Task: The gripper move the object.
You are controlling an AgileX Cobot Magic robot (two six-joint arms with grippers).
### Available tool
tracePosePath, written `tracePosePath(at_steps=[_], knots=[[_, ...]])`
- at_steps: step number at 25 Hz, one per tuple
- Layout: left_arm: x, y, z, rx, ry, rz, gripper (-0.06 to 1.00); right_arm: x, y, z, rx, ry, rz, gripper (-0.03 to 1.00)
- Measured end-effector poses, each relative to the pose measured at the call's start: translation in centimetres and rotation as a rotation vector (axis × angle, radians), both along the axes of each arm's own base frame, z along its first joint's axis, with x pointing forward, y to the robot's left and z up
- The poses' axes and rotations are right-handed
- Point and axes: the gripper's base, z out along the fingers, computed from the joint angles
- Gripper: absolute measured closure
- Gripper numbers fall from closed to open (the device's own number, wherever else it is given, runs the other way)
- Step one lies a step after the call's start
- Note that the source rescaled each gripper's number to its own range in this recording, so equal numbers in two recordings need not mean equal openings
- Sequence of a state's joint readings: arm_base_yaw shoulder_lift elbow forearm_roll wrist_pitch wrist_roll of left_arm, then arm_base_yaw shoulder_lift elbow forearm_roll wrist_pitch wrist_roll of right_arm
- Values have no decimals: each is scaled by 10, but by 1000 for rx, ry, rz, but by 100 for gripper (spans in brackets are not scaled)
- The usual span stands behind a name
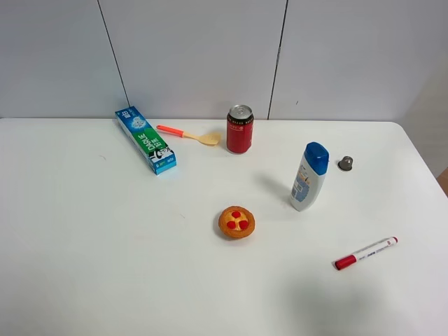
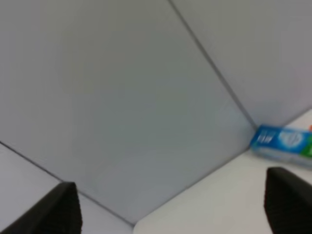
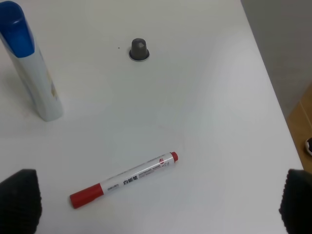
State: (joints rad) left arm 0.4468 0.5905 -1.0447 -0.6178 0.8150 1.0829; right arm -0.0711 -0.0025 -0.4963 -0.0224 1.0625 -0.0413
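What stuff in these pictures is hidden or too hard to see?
- Left wrist view: it is blurry. The toothpaste box is cut by the edge, and only fingertips of the left hand show.
- Right wrist view: only fingertips of the right hand show. The spatula is outside it.
- High view: neither hand is in frame. The small grey thing is too small to identify.

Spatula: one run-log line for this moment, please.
spatula: untouched, lying between toothpaste box and can | left claw: open, empty | right claw: open, empty, marker in view
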Motion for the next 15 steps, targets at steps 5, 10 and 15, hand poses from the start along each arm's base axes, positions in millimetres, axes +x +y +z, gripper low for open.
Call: tracePosePath(at_steps=[5,10,15], knots=[[-11,-14,-58,-252,40,-63,23,0,0,0,0,0,0,-3],[-6,-26,-91,-524,105,-192,23,0,0,0,0,0,0,-3],[-12,-40,-101,-610,204,-362,23,0,0,0,0,0,0,-3]])
